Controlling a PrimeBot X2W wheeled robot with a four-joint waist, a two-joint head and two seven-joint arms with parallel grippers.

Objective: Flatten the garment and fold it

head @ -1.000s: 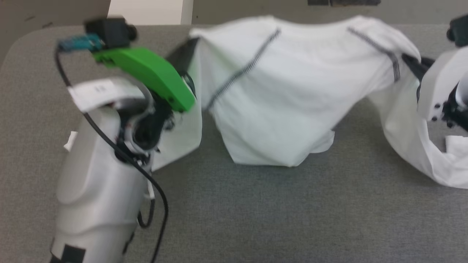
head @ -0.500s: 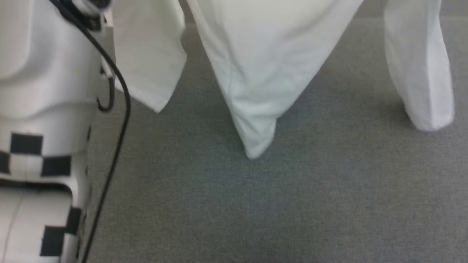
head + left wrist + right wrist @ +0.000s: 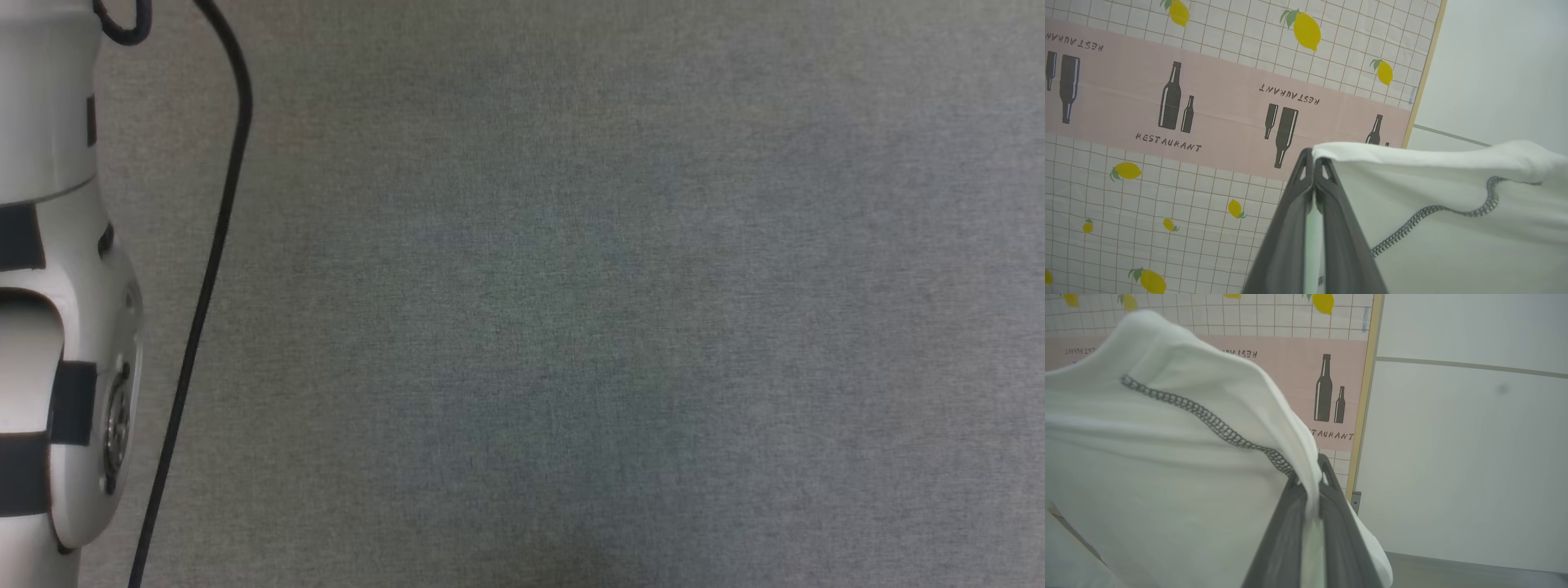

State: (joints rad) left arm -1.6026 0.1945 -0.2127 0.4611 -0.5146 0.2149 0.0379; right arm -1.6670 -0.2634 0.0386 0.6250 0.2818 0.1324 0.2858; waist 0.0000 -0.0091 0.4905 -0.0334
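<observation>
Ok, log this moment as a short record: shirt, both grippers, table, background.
shirt: white, dark zigzag seam, held up in front of the background by two edges
left gripper: shut, shirt edge pinched between its fingers
right gripper: shut on the shirt, close to a seam
table: grey woven surface in the head view
left forearm: pale, at the head view's left edge, black cable beside it
background: sheet printed with lemons and bottles, pale wall beside it
stage: shirt not yet flattened or folded

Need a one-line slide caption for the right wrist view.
Right tool shut on the white garment beside its zigzag seam, held up in front of a bottle-and-lemon RESTAURANT wall print.
</observation>
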